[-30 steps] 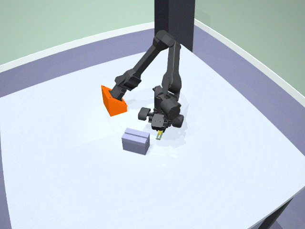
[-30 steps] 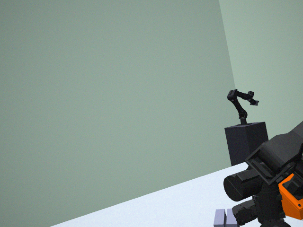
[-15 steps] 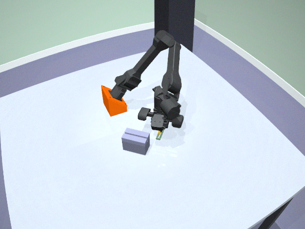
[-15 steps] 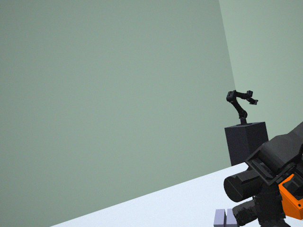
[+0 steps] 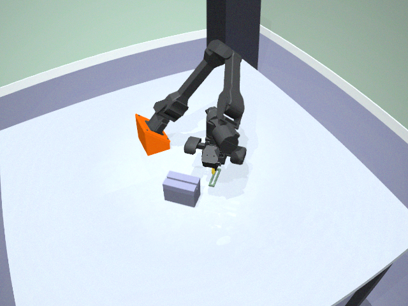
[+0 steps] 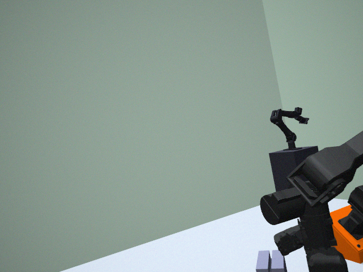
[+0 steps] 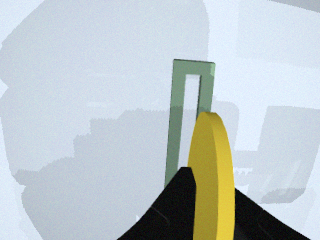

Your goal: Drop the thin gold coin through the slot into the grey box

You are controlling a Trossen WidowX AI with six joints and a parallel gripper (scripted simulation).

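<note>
Hand (image 5: 213, 170) clamped on coin (image 7: 212, 194); wrist and top views show holder (image 7: 188, 114) frame beyond

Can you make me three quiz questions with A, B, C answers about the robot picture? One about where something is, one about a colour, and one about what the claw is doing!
1. Where is the closed grey box with the slot?
A. beside the thin dark-green holder
B. on the orange base block
C. under the arm's elbow

2. What colour is the round flat coin?
A. silver
B. gold
C. red

3. What is the black gripper doing?
A. open, holding nothing
B. pinching the coin
C. gripping the box

Answers: 1 A, they sit side by side on the table. 2 B, it looks yellow-gold. 3 B, dark fingers press both coin faces.
</note>
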